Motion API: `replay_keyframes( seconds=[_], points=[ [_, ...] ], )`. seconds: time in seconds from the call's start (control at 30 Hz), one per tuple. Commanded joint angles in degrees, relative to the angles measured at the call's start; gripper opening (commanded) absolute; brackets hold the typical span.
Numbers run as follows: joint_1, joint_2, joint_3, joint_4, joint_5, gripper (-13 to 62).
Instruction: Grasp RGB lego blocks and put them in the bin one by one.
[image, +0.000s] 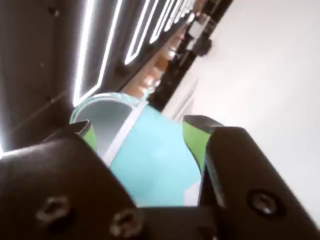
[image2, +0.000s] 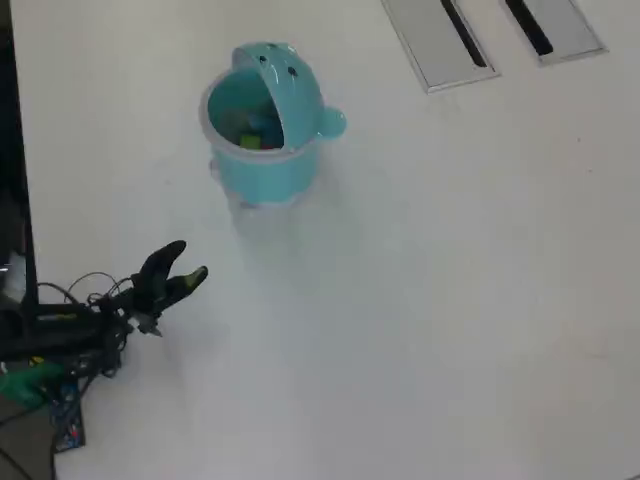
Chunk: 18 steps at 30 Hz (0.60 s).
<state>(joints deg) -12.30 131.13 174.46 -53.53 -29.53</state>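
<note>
— So where is the bin (image2: 268, 170) sitting?
— Upright on the white worktop (image2: 450, 300), near the top and a little left of centre in the overhead view, with small coloured blocks (image2: 252, 135) lying inside it, one yellow-green; the others are blurring together.
— And the tool (image2: 190, 261)?
— Hovering near the left edge, apart from the bin, its jaws partly open and gripping nothing. The wrist view is showing the bin's opening between green-padded fingers (image: 192, 137).
</note>
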Motion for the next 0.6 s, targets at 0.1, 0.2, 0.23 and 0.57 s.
replay_keyframes(
  seconds=[0.1,0.2,0.23,0.57],
  points=[
    [1.9,3.3,1.9,-9.1,2.8,32.5],
    [3.2,3.3,3.8,-10.0,4.6,32.5],
    [3.8,3.3,4.6,-10.0,5.3,32.5],
    [11.2,3.3,7.2,-6.9,9.4,35.0]
  ],
)
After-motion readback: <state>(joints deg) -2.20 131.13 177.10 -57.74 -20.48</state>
